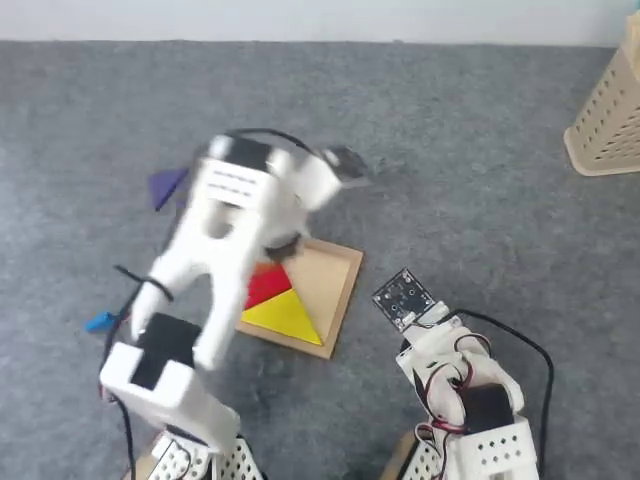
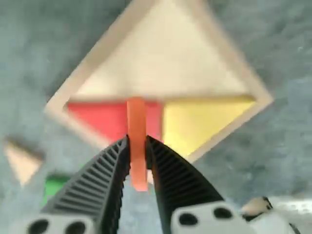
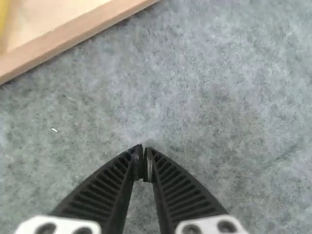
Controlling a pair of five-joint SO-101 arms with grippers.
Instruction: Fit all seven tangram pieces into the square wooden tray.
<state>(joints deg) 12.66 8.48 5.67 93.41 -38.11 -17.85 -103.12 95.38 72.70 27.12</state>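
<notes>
The square wooden tray (image 1: 340, 285) lies mid-table with a red triangle (image 1: 266, 285) and a yellow triangle (image 1: 285, 315) in its near half. In the left wrist view the tray (image 2: 161, 53) shows the red piece (image 2: 97, 119) beside the yellow piece (image 2: 204, 122). My left gripper (image 2: 138, 161) is shut on a thin orange piece (image 2: 136, 126), held edge-on above the tray's near side. The left arm (image 1: 230, 230) hangs over the tray's left part. My right gripper (image 3: 143, 163) is shut on nothing, over bare carpet beside the tray's edge (image 3: 63, 41).
A purple piece (image 1: 167, 184) lies on the carpet far left, a blue piece (image 1: 100, 322) near left. A tan piece (image 2: 22, 158) and a green piece (image 2: 56, 185) lie beside the tray. A perforated beige container (image 1: 610, 110) stands at the far right.
</notes>
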